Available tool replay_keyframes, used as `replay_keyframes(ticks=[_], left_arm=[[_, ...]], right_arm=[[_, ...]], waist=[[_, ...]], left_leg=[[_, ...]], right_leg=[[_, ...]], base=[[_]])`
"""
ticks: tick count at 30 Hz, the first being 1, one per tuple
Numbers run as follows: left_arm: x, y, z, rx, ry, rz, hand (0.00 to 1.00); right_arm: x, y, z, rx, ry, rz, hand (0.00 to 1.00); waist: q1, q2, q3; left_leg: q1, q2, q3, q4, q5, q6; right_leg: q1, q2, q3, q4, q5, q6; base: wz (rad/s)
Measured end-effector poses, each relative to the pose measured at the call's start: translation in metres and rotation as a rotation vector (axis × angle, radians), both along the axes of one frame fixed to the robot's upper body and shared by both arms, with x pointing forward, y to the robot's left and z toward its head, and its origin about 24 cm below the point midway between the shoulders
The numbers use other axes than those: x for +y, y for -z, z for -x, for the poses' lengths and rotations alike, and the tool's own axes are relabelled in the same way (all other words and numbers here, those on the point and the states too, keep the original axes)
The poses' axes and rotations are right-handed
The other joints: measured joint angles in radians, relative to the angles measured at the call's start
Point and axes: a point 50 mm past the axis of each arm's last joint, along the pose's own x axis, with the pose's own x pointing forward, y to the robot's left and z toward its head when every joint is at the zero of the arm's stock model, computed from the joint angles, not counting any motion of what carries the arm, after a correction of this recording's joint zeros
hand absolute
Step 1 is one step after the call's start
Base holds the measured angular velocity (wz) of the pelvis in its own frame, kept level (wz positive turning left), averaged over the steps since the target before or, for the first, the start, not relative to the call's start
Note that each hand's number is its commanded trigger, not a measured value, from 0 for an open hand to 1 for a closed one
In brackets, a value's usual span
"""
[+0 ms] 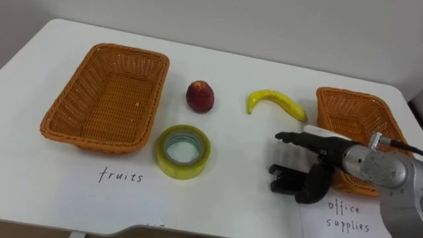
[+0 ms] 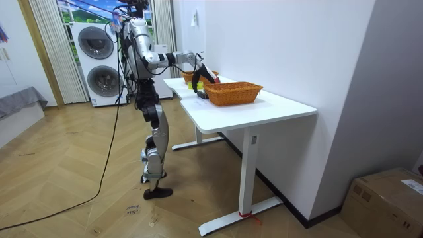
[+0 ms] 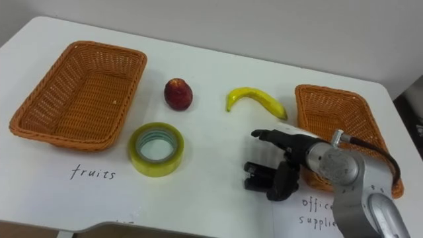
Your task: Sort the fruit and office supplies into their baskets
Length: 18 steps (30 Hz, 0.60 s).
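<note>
We see the right hand's fingers (image 1: pixel 283 184) loosely bent and held apart from the thumb (image 1: pixel 291 138). The gap between them is open and a black object lies on the table there. The right hand (image 1: pixel 318 173) hovers low over the white table (image 1: pixel 225 66), with its fingertips pointing toward the robot's left. It sits just in front of the smaller wicker basket (image 1: pixel 344 99), whose near rim it partly covers.

The banana (image 1: pixel 276 102) lies on the table beyond the hand, close to it but not touching, and just beside that basket's left wall. Further left the red fruit (image 1: pixel 199 96) sits near the middle of the table. The roll of yellow tape (image 1: pixel 182 151) lies flat in front of the fruit.

The larger wicker basket (image 1: pixel 66 119) stands at the far left with nothing inside. So all 4 items are out on the tabletop between the 2 baskets. A handwritten label (image 1: pixel 121 176) lies in front of the larger basket, and another (image 1: pixel 347 215) lies in front of the smaller one.

In the room view the robot stands upright at the table's long side, with 1 arm reaching over the top. Stacked washing machines (image 2: pixel 99 63) stand behind it.
</note>
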Motion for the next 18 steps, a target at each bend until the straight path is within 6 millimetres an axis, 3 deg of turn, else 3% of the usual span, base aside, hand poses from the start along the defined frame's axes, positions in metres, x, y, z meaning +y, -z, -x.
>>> replay_keyframes(ticks=[5, 12, 18], left_arm=[[-0.003, 0.000, -0.001, -0.010, 0.006, 0.001, 0.00], [-0.008, 0.001, -0.002, -0.016, 0.009, -0.023, 0.00], [-0.009, 0.002, -0.001, -0.013, 0.014, -0.022, 0.00]], right_arm=[[0.004, -0.006, 0.008, -0.047, -0.013, 0.024, 0.00], [0.010, 0.022, 0.031, 0.026, 0.037, -0.038, 0.00], [0.011, 0.023, 0.032, 0.014, 0.049, -0.044, 0.00]], waist=[[0.000, 0.017, -0.0022], [0.007, 0.034, -0.0026], [0.004, 0.035, -0.0034]], left_leg=[[0.004, -0.001, 0.004, -0.014, 0.004, 0.004], [0.008, -0.007, 0.014, -0.021, 0.006, 0.007], [0.007, -0.007, 0.015, -0.016, 0.006, 0.007]], right_leg=[[-0.002, -0.002, 0.005, -0.001, 0.004, 0.002], [-0.004, -0.002, 0.013, -0.003, 0.005, 0.005], [-0.004, -0.003, 0.012, -0.005, 0.005, 0.005]], base=[[-0.03], [-0.03], [0.00]])
